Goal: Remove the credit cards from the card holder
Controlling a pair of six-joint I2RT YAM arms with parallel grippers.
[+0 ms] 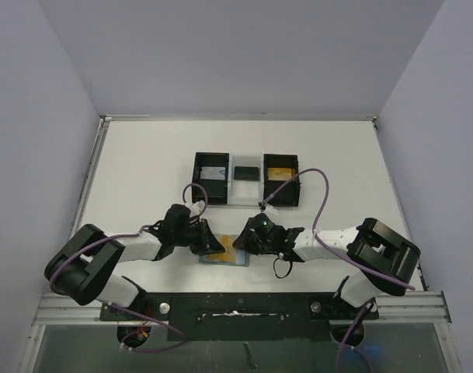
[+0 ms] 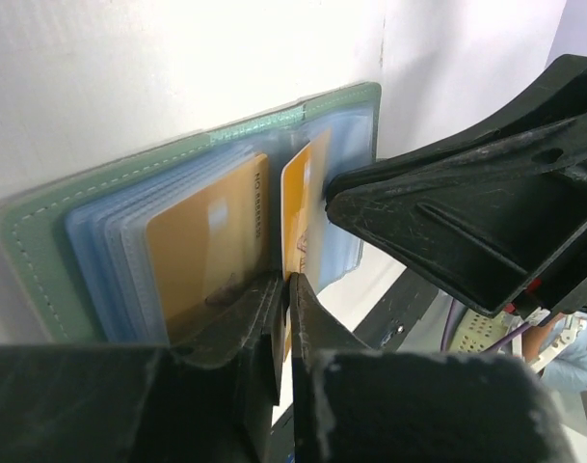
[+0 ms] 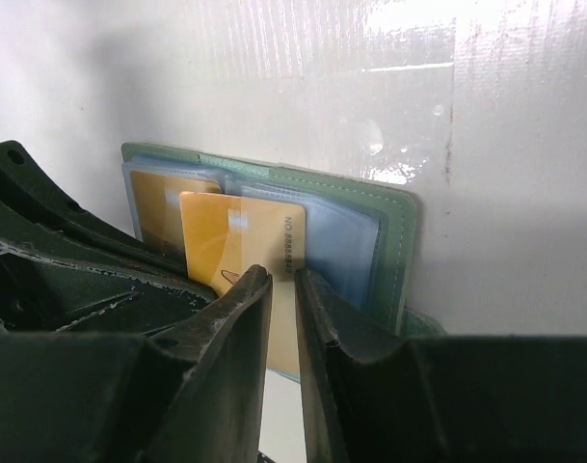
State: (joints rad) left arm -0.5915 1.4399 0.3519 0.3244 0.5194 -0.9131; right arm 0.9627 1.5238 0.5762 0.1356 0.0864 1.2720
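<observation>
The card holder (image 1: pixel 223 259) lies open on the table between both arms. Its grey-green rim (image 2: pixel 42 251) frames pale blue pockets. One orange credit card (image 2: pixel 211 251) sits in a pocket. A second orange card (image 2: pixel 295 203) stands partly out, and my left gripper (image 2: pixel 285 282) is shut on its near edge. The same raised card (image 3: pixel 240 236) shows in the right wrist view, over the holder (image 3: pixel 394 241). My right gripper (image 3: pixel 283 275) has its jaws a narrow gap apart, nothing between them. Its finger (image 2: pixel 447 222) presses its tip on the holder's right half.
A black-and-clear three-compartment tray (image 1: pixel 199 180) stands at the back of the table, with a pale card in its left compartment and an orange one in its right. White walls enclose the table on three sides. The two grippers (image 1: pixel 213 244) (image 1: pixel 244 242) nearly touch over the holder.
</observation>
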